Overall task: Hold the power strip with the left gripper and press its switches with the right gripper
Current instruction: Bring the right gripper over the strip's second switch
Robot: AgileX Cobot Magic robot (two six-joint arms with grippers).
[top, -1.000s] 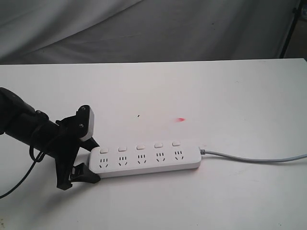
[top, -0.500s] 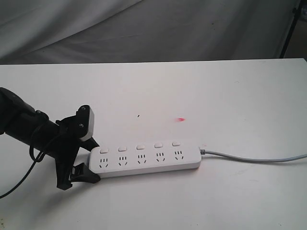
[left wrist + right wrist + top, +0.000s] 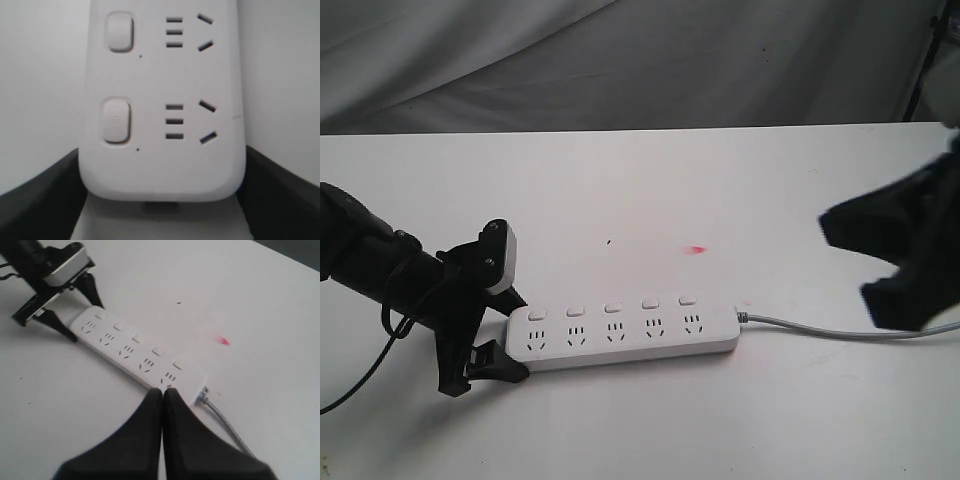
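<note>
The white power strip (image 3: 620, 338) lies flat on the white table (image 3: 650, 190), its grey cord (image 3: 840, 331) trailing right. Its five switches (image 3: 612, 306) run along its far edge. My left gripper (image 3: 506, 332) is shut on the strip's left end; in the left wrist view black fingers (image 3: 40, 200) flank the power strip (image 3: 160, 165), with two switches (image 3: 116, 120) showing. My right gripper (image 3: 840, 232) is a blurred black shape in the air right of the strip, above the cord. The right gripper (image 3: 162, 390) is shut with nothing in it, its tips high in the air, well to the right of the power strip (image 3: 135, 352).
A small red mark (image 3: 697, 249) and a dark speck (image 3: 609, 240) sit on the table behind the strip. Grey cloth (image 3: 650, 60) hangs behind the table's far edge, and a black stand leg (image 3: 923, 60) shows at the top right.
My right gripper has come into the exterior view from the right edge, where nothing showed before. The left gripper and the power strip have not moved.
</note>
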